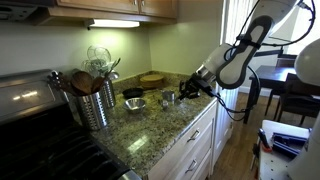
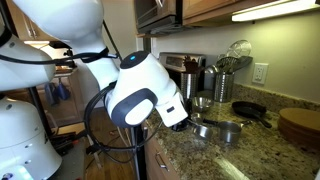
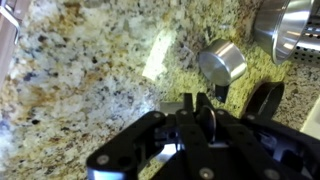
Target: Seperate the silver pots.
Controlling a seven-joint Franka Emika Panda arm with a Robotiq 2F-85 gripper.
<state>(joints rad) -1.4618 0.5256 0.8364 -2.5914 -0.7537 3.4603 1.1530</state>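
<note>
My gripper (image 3: 197, 102) hangs low over the granite counter (image 3: 90, 70) with its fingers close together on the handle of a small silver pot (image 3: 207, 122). Another small silver pot (image 3: 222, 62) stands apart on the counter beyond it. In an exterior view the gripper (image 1: 192, 88) is at the counter's right part, with a small silver pot (image 1: 168, 97) and a silver bowl-like pot (image 1: 135, 103) to its left. In an exterior view the gripper (image 2: 190, 118) is beside silver pots (image 2: 232, 130) (image 2: 203, 102).
A tall ribbed steel canister (image 1: 95, 102) of wooden utensils stands by the stove and shows in the wrist view (image 3: 290, 25). A dark round pan (image 2: 250, 112) lies behind the pots. A wooden board (image 2: 300, 125) lies at the counter's far end.
</note>
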